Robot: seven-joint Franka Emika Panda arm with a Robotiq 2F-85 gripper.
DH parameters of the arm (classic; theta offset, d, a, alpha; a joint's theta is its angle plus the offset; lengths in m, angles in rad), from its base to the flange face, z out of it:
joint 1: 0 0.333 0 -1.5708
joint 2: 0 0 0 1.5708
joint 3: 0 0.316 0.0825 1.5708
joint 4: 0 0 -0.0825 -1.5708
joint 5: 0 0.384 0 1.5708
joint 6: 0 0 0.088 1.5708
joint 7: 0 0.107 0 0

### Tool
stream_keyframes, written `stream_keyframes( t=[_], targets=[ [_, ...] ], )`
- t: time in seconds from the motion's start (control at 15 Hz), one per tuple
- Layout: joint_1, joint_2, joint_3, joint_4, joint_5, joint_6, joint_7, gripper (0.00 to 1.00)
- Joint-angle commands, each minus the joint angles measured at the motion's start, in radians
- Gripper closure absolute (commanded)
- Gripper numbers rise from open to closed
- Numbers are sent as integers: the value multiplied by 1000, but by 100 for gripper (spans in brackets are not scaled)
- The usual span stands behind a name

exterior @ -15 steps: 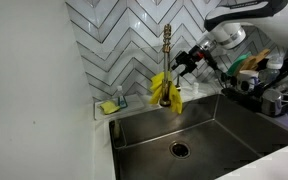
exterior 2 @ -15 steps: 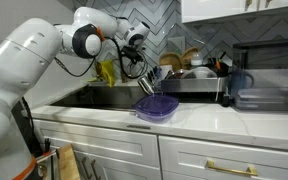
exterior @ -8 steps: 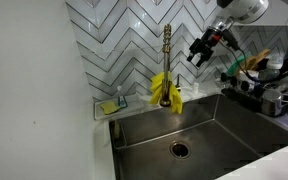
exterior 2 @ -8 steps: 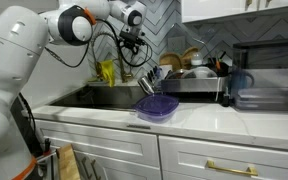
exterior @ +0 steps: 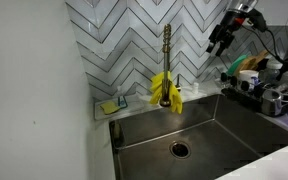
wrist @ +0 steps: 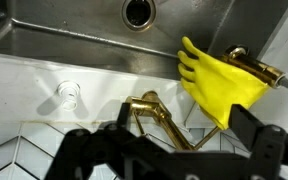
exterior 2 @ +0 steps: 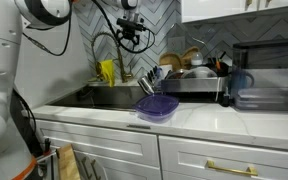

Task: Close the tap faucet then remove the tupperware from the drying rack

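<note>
Wrist view looked straight down past the gripper [wrist: 169, 160], its jaws spread wide and holding nothing, onto the brass tap faucet [wrist: 152, 112], the yellow rubber gloves [wrist: 219, 88] draped beside it and the sink [wrist: 74, 45] beyond. Within the preceding second the arm had lifted away. In an exterior view the gripper [exterior: 220, 38] had been level with the faucet's neck and close beside it; it now hung high against the chevron tiles, well clear of the tap faucet [exterior: 167, 50] and nearer the drying rack [exterior: 246, 90]. Its jaws had stayed released throughout.

No stream could be seen falling from the spout into the sink [exterior: 199, 135], so the first half of the job appeared to be done, though the frames were too small to show the handle's position. The climb read as a move away from the tap and toward the rack.

The second half was untouched. In an exterior view the drying rack [exterior 2: 196, 84] stood crowded on the counter [exterior 2: 209, 118] past the sink, and the tupperware, seemingly the pale rounded piece leaning at its sink-side end [exterior 2: 147, 85], remained there, apart from the gripper [exterior 2: 134, 36] overhead. A purple bowl [exterior 2: 157, 106] sat on the counter in front.
</note>
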Motion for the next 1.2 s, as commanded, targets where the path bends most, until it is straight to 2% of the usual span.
stream_keyframes(
  t=[0.0, 0.4, 0.73, 0.8, 0.87, 0.93, 1.13],
  targets=[
    [-24, -166, -16, -225, -24, 32, -56, 0],
    [-26, -310, -37, -420, -118, 41, -84, 0],
    [-23, -400, -23, -521, -323, 7, -61, 0],
    [-26, -422, -25, -550, -314, 21, -35, 0],
    [-35, -439, -30, -577, -233, 38, -26, 0],
    [-28, -366, -27, -477, -271, 1, -49, 0],
    [-29, -403, -30, -523, -254, 6, -37, 0]
  ],
)
